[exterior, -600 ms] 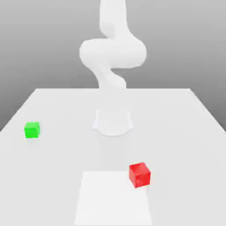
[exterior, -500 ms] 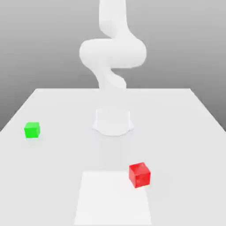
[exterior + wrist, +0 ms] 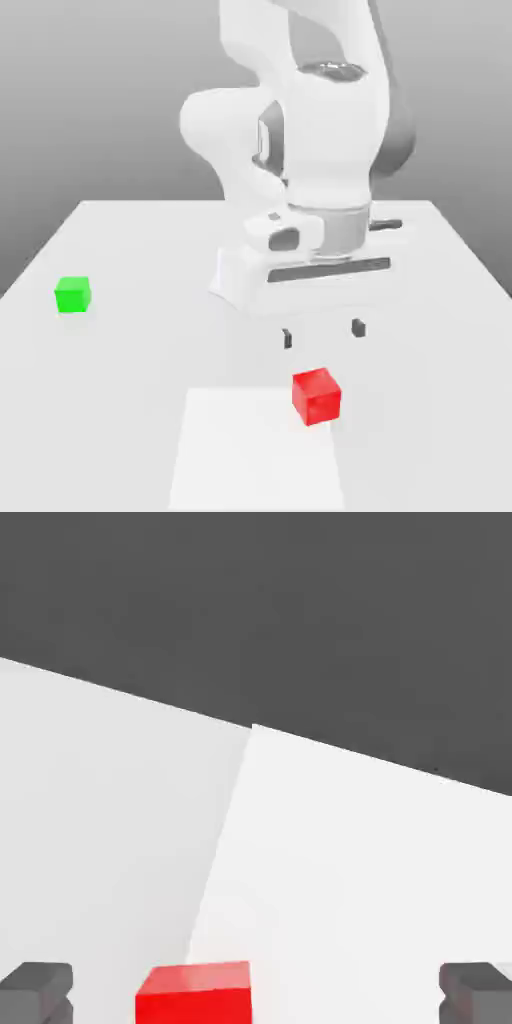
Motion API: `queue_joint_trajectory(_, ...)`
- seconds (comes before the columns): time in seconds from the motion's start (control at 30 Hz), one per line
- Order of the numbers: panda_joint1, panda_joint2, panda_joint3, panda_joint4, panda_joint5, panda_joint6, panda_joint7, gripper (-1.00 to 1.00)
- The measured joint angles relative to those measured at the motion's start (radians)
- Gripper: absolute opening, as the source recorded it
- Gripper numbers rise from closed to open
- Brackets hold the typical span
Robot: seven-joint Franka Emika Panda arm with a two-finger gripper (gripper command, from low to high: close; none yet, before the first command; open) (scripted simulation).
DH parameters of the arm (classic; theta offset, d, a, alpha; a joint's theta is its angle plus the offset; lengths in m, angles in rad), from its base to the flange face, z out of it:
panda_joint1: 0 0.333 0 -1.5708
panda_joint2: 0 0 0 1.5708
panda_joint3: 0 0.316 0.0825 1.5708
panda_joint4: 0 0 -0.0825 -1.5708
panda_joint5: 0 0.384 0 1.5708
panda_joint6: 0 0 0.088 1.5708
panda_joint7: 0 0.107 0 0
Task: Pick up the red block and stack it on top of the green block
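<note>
I see my gripper pointing down above the table, its two dark fingers spread wide and holding nothing. The red block rests on the table just below the fingertips, nearer the camera, at the edge of a paler square patch. The green block sits well apart, off toward the exterior view's left.

Red block, green block, white table, dark grey fingers.
</note>
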Motion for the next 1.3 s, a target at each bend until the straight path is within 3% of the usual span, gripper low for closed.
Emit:
queue_joint_trajectory(0.2, 0.031, 0.226, -0.044, 0.013, -0.070, 0.188, 0.047, 0.00)
queue_joint_trajectory(0.23, 0.041, 0.256, -0.056, 0.017, -0.079, 0.214, 0.053, -1.00)
queue_joint_trajectory(0.47, 0.042, 0.260, -0.057, 0.017, -0.083, 0.217, 0.057, -1.00)
queue_joint_trajectory(0.7, 0.032, 0.033, -0.026, -0.015, -0.003, 0.024, -0.001, -1.00)
queue_joint_trajectory(1.3, -0.553, -0.094, -0.387, -0.024, -0.154, -0.087, 0.494, -1.00)
